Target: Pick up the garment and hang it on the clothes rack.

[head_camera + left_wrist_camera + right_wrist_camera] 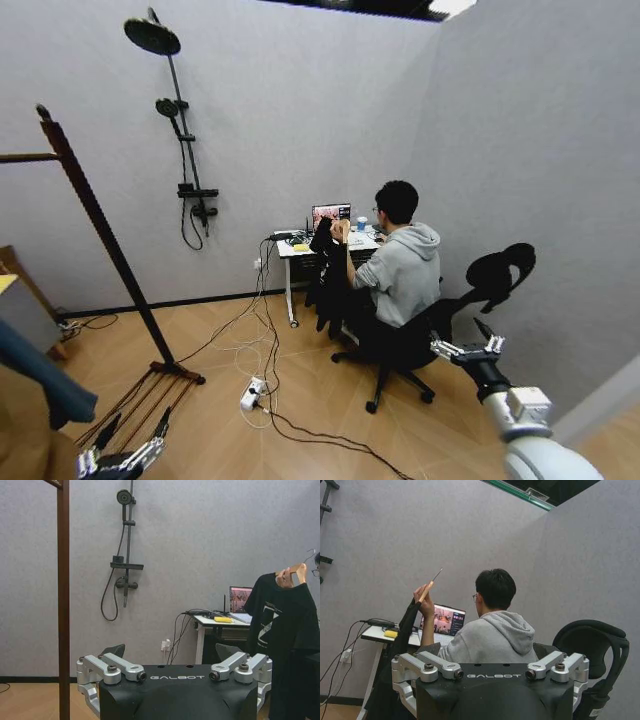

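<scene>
Grey walls, wood floor. Dark wooden clothes rack [100,230] at the left. Teal garment [40,375] at the left edge, beside the rack's base, apart from both grippers. Left gripper [132,428] low near the rack's foot, fingers spread, grasping nothing. Right gripper [465,338] out on the right, likewise spread and empty.

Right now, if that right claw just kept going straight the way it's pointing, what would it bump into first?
Most likely the seated person in the grey hoodie, or their black office chair. The right claw points toward both in the head view. How far off they are is hard to judge.
</scene>
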Motion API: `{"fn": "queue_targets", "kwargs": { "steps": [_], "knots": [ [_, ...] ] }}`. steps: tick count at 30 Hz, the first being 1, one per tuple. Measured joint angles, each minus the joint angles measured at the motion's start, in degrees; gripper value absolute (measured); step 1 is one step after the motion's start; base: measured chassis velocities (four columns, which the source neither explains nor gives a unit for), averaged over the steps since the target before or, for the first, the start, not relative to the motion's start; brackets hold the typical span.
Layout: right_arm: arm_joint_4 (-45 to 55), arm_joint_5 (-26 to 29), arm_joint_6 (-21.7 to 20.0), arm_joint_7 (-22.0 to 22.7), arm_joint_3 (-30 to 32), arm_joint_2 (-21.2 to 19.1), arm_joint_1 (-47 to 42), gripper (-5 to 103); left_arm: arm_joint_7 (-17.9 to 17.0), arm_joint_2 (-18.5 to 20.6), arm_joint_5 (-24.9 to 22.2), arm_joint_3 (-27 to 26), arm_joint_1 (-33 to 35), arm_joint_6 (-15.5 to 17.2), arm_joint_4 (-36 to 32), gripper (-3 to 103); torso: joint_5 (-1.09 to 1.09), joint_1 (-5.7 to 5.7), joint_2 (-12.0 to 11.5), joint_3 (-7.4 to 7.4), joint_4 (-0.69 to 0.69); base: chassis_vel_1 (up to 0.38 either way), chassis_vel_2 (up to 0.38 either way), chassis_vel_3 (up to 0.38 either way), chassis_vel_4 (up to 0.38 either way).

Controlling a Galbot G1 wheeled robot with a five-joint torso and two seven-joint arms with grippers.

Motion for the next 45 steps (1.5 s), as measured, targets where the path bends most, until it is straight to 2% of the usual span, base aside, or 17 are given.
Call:
{"fn": "queue_targets", "kwargs": {
  "steps": [45],
  "knots": [
    [0.56, 1.00, -1.26, -0.08, -1.65, -1.25, 2.50, 100, 0.00, 0.00, 0.00, 0.00, 0.00, 0.00, 0.00, 100, 0.02, 0.00, 0.00, 0.00, 0.00, 0.169, -0.155, -0.163, 0.169]
  ]
}}
